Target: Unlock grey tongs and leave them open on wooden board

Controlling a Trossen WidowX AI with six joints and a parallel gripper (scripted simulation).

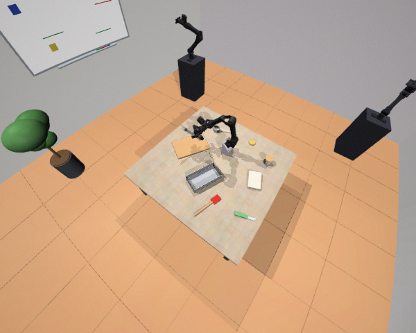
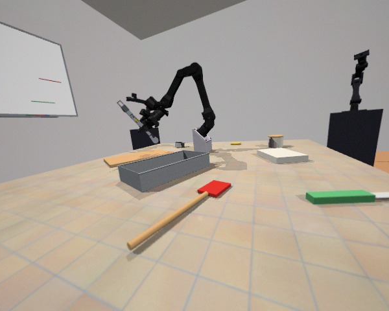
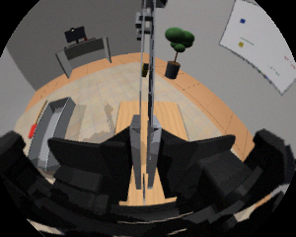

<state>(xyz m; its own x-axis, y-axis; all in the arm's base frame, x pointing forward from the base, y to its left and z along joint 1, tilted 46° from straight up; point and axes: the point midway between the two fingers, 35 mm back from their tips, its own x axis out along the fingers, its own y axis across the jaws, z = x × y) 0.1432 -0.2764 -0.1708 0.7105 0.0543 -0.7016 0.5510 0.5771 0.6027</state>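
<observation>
Table: tiled pale top, carrying everything below.
Arm: black, rising from a grey base at the far side of the table, arching high and reaching left over the far-left part.
Roasting tin: grey, long, set at a slant near the middle of the table; nothing rests across it.
Wooden board: flat on the table, far-left, just beyond the tin; its top is bare apart from shadow.
White slab: flat, right of the arm's base.
Spatula: red blade, long wooden handle, lying near the front edge of the tin, apart from it.
Green-handled tool: lying at the near right, white end pointing right.
Grey tongs: in the air above the far end of the board, well clear of it, tilted steeply; one end is high and to the left, the other low and to the right. The arms look close together in the wrist view.
Gripper: fingers nearly closed, clamped on the tongs partway along their length.
Lidded pot: small, with a tan lid, far right.
Yellow disc: tiny, flat, far side, between base and pot.
</observation>
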